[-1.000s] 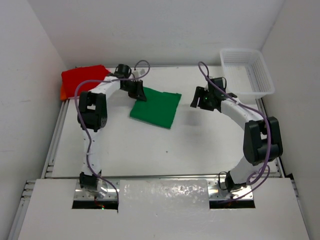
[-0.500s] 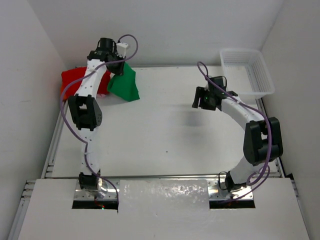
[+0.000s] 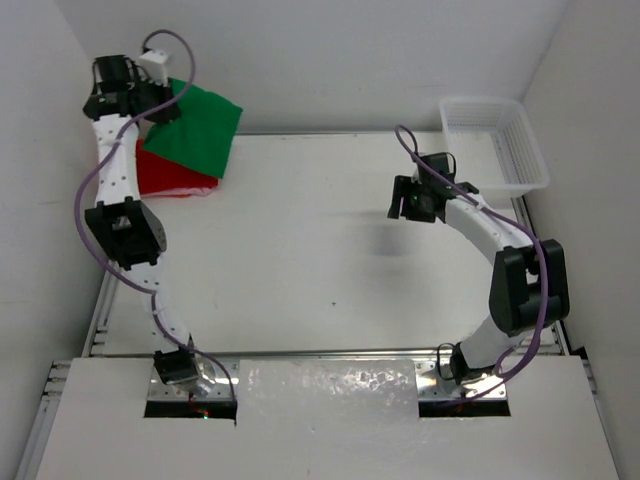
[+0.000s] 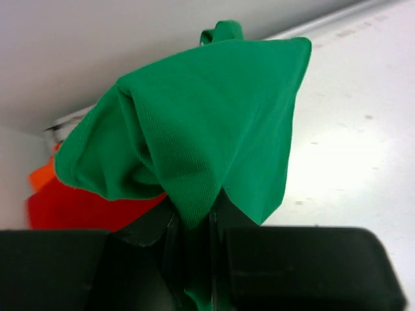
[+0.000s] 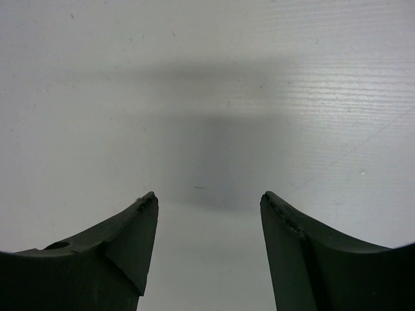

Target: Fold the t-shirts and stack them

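A folded green t-shirt (image 3: pixel 190 127) (image 4: pixel 201 136) hangs in the air at the table's far left corner, with my left gripper (image 3: pixel 150 105) (image 4: pixel 193 217) shut on its edge. Under it lies a red t-shirt (image 3: pixel 165 177) (image 4: pixel 84 204), and an orange t-shirt (image 4: pixel 40 176) peeks out from below the red one. The edge of a pink t-shirt is in view under the red one too. My right gripper (image 3: pixel 400 203) (image 5: pixel 209 201) hovers over bare table right of centre, open, with nothing between its fingers.
A white mesh basket (image 3: pixel 495 140) stands at the far right corner. White walls close in on the left, back and right. A metal rail (image 3: pixel 105 290) runs along the table's left edge.
My left gripper has lifted the green t-shirt off the middle of the table and carried it left and back, to above the red one. The right arm has barely moved.
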